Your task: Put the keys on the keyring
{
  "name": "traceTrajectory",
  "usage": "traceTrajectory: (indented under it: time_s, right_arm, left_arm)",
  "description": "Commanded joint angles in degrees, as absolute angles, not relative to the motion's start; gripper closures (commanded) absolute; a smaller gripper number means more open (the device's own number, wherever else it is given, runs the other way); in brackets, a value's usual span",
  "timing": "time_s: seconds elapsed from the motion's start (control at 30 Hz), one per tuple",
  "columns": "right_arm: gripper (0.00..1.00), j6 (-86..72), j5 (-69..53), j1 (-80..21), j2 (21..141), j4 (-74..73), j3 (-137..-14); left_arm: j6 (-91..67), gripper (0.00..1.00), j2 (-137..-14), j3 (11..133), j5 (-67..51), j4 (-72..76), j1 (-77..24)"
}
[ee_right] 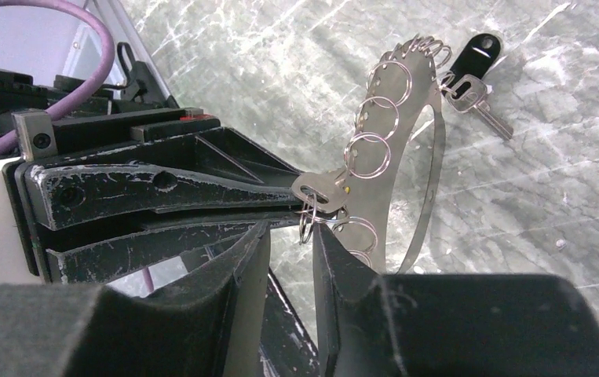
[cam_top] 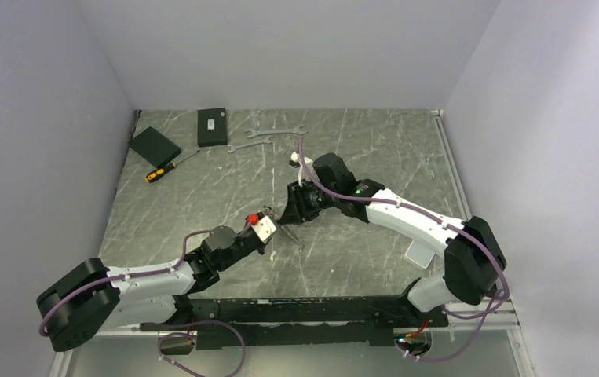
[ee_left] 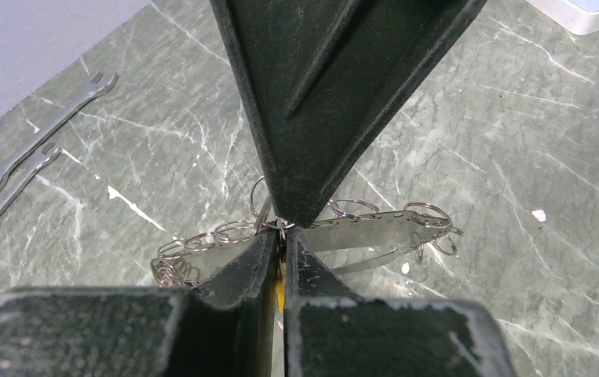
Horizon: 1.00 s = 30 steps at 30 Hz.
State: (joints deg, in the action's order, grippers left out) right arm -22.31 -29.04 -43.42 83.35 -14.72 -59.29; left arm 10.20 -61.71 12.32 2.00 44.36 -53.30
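Note:
The keyring (ee_right: 406, 133) is a long thin silvery loop with several small split rings along its rim. It is held tilted above the table between my two grippers and also shows in the left wrist view (ee_left: 374, 229) and the top view (cam_top: 291, 231). My left gripper (ee_left: 282, 236) is shut on a small key: a brass-yellow edge (ee_left: 280, 292) shows between its fingers, and the silvery head (ee_right: 319, 192) pokes out against the keyring. My right gripper (ee_right: 290, 228) has its jaws apart around a small split ring (ee_right: 308, 224) at that key. A black-headed key with a silver key (ee_right: 472, 75) lies at the keyring's far end.
Two flat silver wrenches (cam_top: 276, 132) lie at the back, also in the left wrist view (ee_left: 29, 149). Two black boxes (cam_top: 212, 126) (cam_top: 154, 144) and a yellow-handled screwdriver (cam_top: 162, 170) sit at the back left. A white object (cam_top: 420, 253) lies by the right arm.

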Motion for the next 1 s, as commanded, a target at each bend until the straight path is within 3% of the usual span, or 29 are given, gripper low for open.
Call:
traceTrajectory:
  time_s: [0.0,0.27,0.8,0.97]
  right_arm:
    - [0.72,-23.76,-28.46,-43.42,82.56,-11.55,-59.30]
    - [0.84,-23.95,-27.57,-43.42,85.06,-12.96,-60.97]
    - [0.79,-25.34,-27.28,-43.42,86.84,-12.26,-62.58]
    - [0.94,-25.67,-27.75,-43.42,86.99,-11.49,-62.49]
  left_arm:
    - [8.36,1.00,-61.82,13.27,3.90,46.61,-53.53]
    - [8.31,1.00,-62.58,13.97,4.20,46.18,-53.55]
    - [7.11,1.00,-62.84,13.71,3.95,46.59,-53.57]
    - [6.99,1.00,-63.02,13.75,3.71,46.50,-53.57]
